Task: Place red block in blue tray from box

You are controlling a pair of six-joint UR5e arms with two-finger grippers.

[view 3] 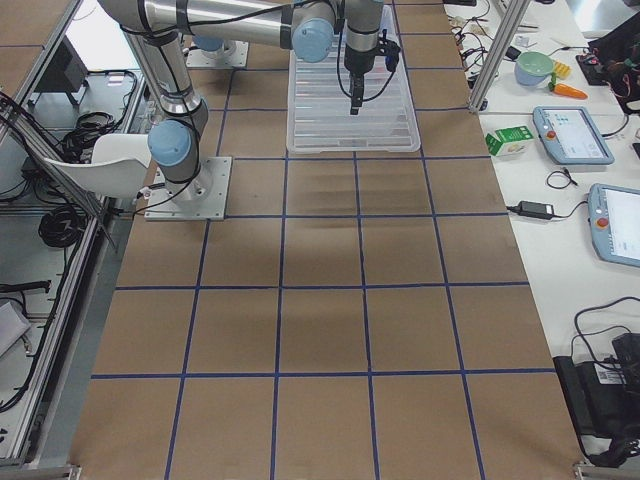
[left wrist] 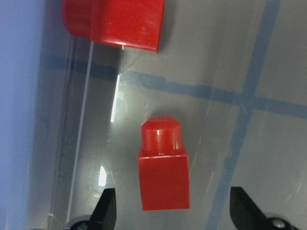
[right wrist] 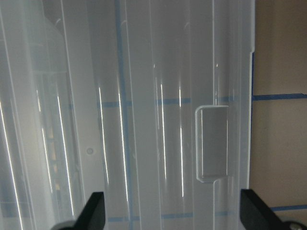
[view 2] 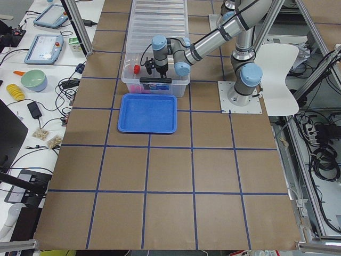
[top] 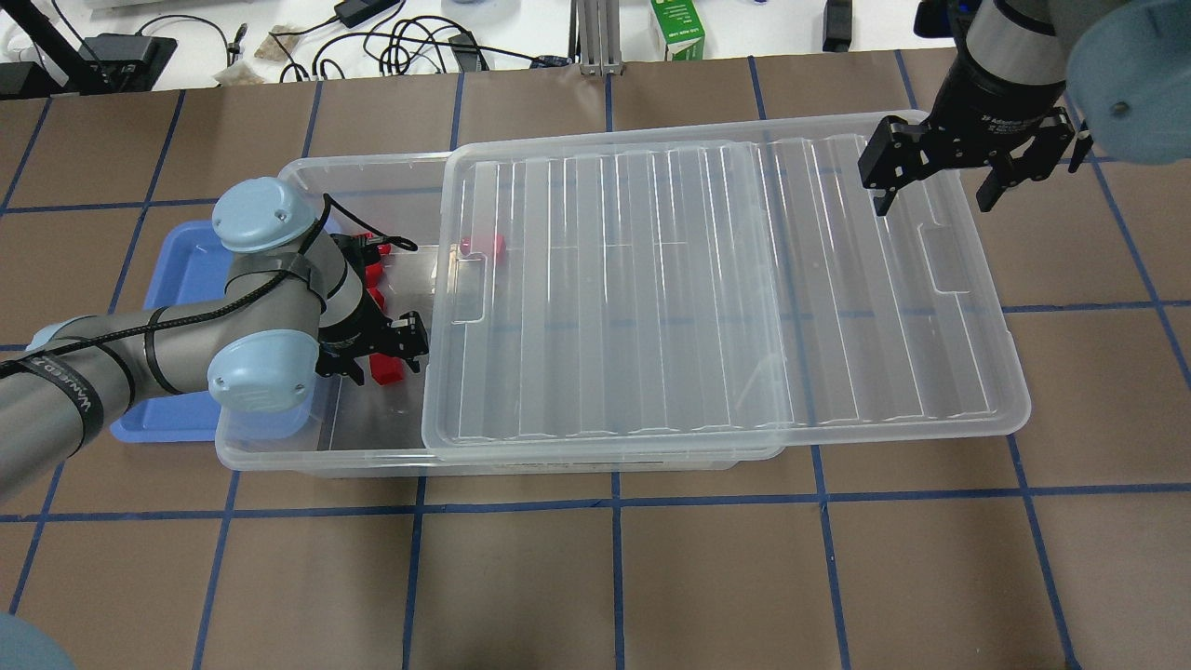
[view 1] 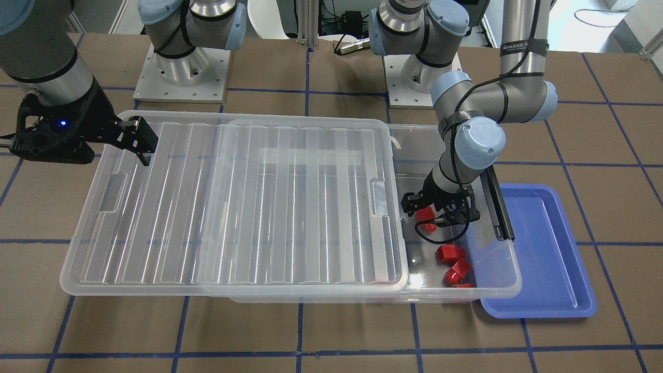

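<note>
The box (view 1: 505, 290) is a clear bin with its ribbed lid (view 1: 233, 207) slid aside, so one end is uncovered. Several red blocks lie there (view 1: 449, 252). My left gripper (view 1: 439, 213) is down inside that open end, open. In the left wrist view its fingertips (left wrist: 108, 208) stand either side of one red block (left wrist: 163, 167) on the bin floor, apart from it. A second block (left wrist: 115, 21) lies beyond. The blue tray (view 1: 538, 248) sits beside the box, empty. My right gripper (top: 935, 191) is open above the lid's far end.
A black latch bar (view 1: 500, 207) runs along the box end next to the tray. One more red block (top: 484, 245) lies under the lid's edge. Both robot bases (view 1: 181, 72) stand behind the box. The lid overhangs the box on my right side.
</note>
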